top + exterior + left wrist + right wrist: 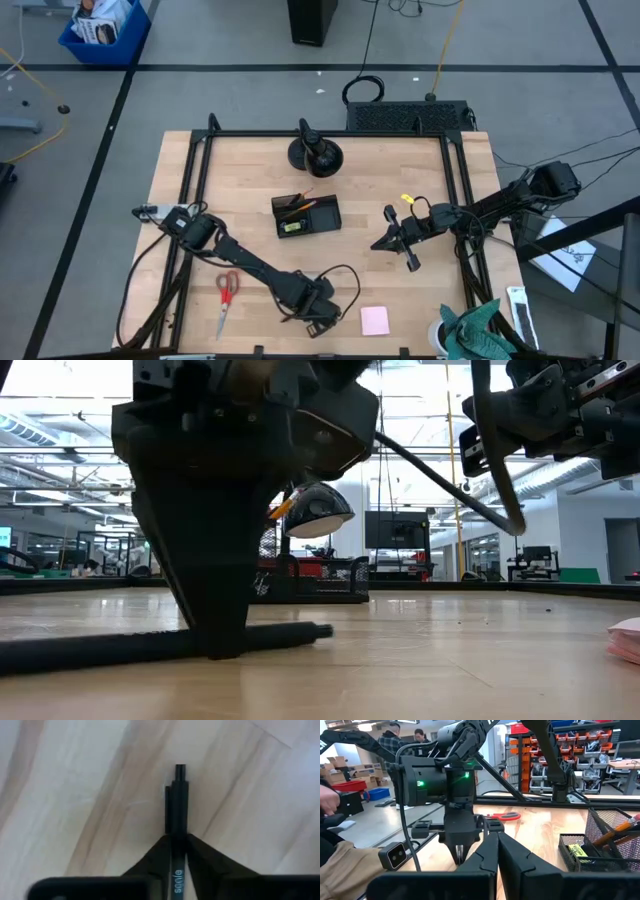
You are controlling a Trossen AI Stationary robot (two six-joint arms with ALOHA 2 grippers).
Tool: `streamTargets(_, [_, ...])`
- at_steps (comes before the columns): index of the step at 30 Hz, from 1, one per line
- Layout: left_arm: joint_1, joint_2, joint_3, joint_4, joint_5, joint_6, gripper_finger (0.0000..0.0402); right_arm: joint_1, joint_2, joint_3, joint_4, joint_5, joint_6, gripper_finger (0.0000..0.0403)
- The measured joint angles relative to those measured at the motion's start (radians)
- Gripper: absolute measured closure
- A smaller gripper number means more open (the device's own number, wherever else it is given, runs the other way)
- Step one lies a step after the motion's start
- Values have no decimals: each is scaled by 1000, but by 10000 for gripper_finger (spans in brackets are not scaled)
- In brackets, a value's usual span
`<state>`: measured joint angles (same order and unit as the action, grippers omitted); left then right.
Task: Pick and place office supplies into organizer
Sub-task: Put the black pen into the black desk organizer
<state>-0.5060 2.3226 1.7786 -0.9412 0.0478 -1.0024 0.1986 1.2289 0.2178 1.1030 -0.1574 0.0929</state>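
A black pen (178,805) lies flat on the wooden table near its front edge. My left gripper (177,842) stands over it, pointing straight down, shut on it; it also shows in the high view (318,322) and the low view (222,645). The black mesh organizer (307,215) stands mid-table with orange pencils and a yellow item inside. Red-handled scissors (226,295) lie at the front left, and a pink sticky-note pad (375,320) lies at the front right. My right gripper (380,242) waits shut, held level above the table right of the organizer. My left gripper pinches the pen's barrel (178,836) between its two fingers, a short way back from the clip end (179,775). The fingers (215,630) come from above, pointing down, and lie across the pen. The pen (290,633) rests level on the table.
A round black stand base (315,152) sits at the table's far middle. A green plant stands at the front right corner. A black cable (345,285) loops beside the left arm. People stand in the room beyond the table's left side (390,740).
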Motion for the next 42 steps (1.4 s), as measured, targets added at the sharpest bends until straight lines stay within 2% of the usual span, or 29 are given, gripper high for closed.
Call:
streamTargets(4, [-1, 0, 0, -22, -6, 98, 388, 0, 0, 0, 0, 0, 0, 399])
streamTargets(10, [-3, -7, -8, 42, -83, 218, 364, 0, 0, 0, 0, 0, 0, 399])
streamTargets(13, [-1, -35, -9, 54, -130, 243, 370, 0, 0, 0, 0, 0, 6, 399])
streamTargets(14, [2, -44, -10, 56, -152, 255, 377, 0, 0, 0, 0, 0, 9, 399])
streamTargets(17, [22, -82, -14, 12, -307, 289, 393, 0, 0, 0, 0, 0, 18, 399])
streamTargets(22, [32, -253, -12, -100, -470, 315, 380, 0, 0, 0, -1, -1, 19, 399])
streamTargets(26, [24, -404, -47, -97, -606, 405, 385, 0, 0, 0, -1, -1, 19, 399])
streamTargets(31, [-9, -668, -158, -78, -844, 443, 393, 0, 0, 0, -1, -1, 19, 399])
streamTargets(34, [-27, -855, -312, 57, -964, 525, 384, 0, 0, 0, -1, -1, 19, 399])
streamTargets(37, [-15, -1033, -535, 388, -975, 726, 386, 0, 0, 0, -1, -1, 17, 399])
streamTargets(42, [64, -1193, -950, 1121, -737, 1157, 392, 0, 0, 0, 0, 1, 16, 399])
